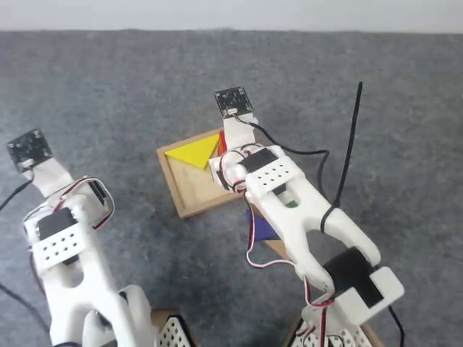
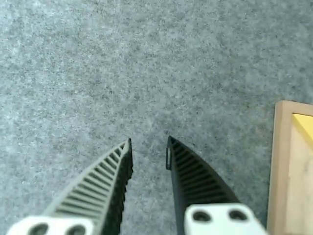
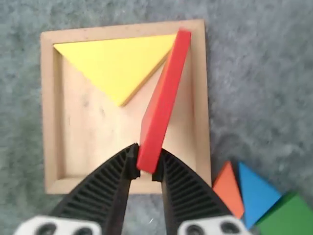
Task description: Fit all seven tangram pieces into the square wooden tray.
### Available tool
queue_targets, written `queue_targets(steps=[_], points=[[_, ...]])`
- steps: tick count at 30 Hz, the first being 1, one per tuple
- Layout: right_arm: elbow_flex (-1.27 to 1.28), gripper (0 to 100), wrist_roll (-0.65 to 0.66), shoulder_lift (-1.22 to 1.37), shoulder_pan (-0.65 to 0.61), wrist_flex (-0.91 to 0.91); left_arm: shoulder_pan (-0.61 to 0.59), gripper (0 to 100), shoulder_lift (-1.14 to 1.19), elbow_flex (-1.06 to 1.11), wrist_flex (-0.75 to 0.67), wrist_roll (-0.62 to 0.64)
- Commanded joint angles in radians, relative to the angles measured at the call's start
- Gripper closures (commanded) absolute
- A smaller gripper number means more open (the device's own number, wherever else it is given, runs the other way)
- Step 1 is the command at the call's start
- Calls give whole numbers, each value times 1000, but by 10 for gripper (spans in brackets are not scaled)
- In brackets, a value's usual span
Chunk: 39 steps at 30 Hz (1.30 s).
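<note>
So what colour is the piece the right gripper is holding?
Red. The piece in the right gripper shows best in the right wrist view.

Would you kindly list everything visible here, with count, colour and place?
wooden tray: 1, pale wood, on the grey mat
yellow triangle: 1, yellow, flat in the tray corner
red piece: 1, red, on edge over the tray
orange triangle: 1, orange, on the mat beside the tray
blue triangle: 1, blue, next to the orange
green piece: 1, green, next to the blue
left pincer: 1, black, open over bare mat
right pincer: 1, black, shut on the red piece
</note>
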Motion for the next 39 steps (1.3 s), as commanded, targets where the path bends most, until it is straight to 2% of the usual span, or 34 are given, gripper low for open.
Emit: queue_targets(steps=[1,11,16,22,25,30,34,39], points=[[-41,991,-48,-74,-35,27,6,888,-2,-10,-21,-17],[-44,991,-26,-71,-122,50,6,888,0,-10,-25,-17],[-51,990,120,-82,-136,44,6,888,-2,-1,-35,-17],[-75,987,361,-15,-16,-21,6,888,-3,1,-35,-17],[-75,915,500,38,5,-24,6,888,-3,1,-35,-18],[-138,736,598,154,-7,-15,6,888,-2,1,-35,-18],[-227,742,661,272,-16,-5,6,888,0,1,-35,-18],[-387,749,781,397,-16,125,6,888,0,1,-35,-18]])
